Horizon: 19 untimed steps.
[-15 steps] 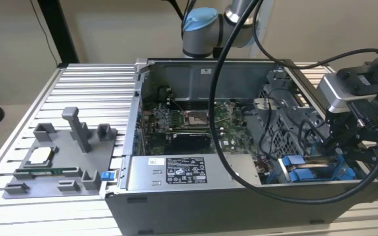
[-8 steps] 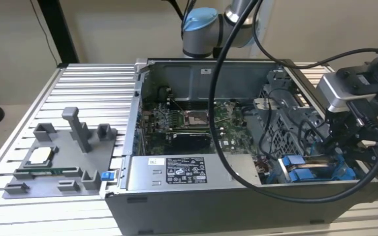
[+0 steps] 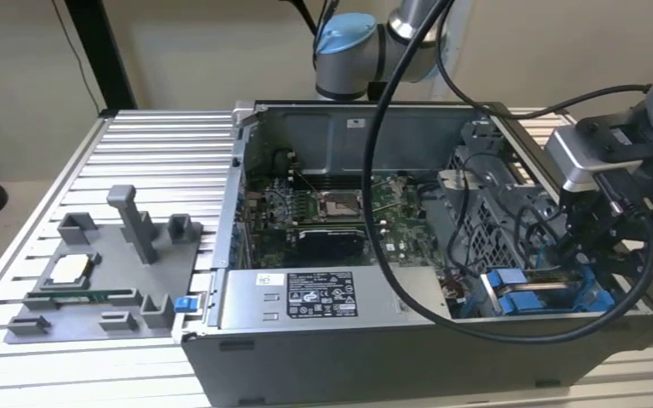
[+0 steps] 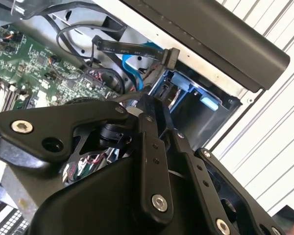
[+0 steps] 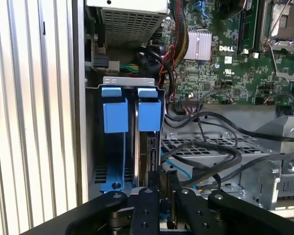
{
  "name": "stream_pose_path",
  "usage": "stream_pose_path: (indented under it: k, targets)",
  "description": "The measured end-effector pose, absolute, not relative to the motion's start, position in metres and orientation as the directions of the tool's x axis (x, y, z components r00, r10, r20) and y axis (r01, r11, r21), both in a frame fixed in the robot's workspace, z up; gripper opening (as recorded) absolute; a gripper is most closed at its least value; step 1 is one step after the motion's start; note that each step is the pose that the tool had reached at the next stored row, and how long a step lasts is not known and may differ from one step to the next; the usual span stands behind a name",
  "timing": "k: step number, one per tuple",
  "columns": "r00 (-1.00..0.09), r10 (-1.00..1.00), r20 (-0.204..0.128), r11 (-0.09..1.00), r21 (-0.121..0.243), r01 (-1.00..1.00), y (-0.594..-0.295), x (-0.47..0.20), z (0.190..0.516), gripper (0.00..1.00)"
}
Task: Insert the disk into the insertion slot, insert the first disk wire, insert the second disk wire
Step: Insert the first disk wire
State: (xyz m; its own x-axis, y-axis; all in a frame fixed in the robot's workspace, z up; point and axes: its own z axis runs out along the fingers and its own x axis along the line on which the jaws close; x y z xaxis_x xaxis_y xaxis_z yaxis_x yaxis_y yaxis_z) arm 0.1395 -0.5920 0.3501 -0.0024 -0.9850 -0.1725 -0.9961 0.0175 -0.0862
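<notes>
Here we are at the open computer case (image 3: 417, 348) on the slatted table (image 3: 156, 161). In the exterior view the arm (image 3: 349, 42) reaches over from two o'clock, and its wrist hangs above the case's four o'clock corner. The gripper (image 3: 591, 270) is just above the drive cage there. I cannot tell from here whether it is clamped on anything.

In the first wrist view the gripper (image 5: 162, 185) sits just above the insertion slot (image 5: 127, 81), a grey metal bay. Two bright blue carrier tabs (image 5: 115, 115) stand side by side in it. The disk (image 5: 150, 147) is already in, standing on edge beneath the tab nearer the tangle of cables. Only its thin dark side shows.

A light blue wire (image 5: 179, 169) curls just beside the gripper, among loose black cables (image 5: 210, 147). In the second wrist view the gripper (image 4: 149, 105) points at the same blue frame. A flat black cable ends in a connector (image 4: 171, 56) just above it, hanging free and touching nothing that I can make out.

In the exterior view, the grey power-supply box (image 3: 303, 297) lies at six o'clock inside the case. The motherboard (image 3: 326, 212) is at the centre. Well apart, at nine o'clock on the table, sits the grey fixture tray (image 3: 77, 319) with its upright posts.
</notes>
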Motion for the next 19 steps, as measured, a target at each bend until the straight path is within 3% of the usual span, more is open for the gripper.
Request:
stream_pose_path:
  k: [19]
  targets:
    - [-0.025,-0.986,-0.165,0.040,-0.086,-0.995,-0.5909,0.1429,0.3396,0.00]
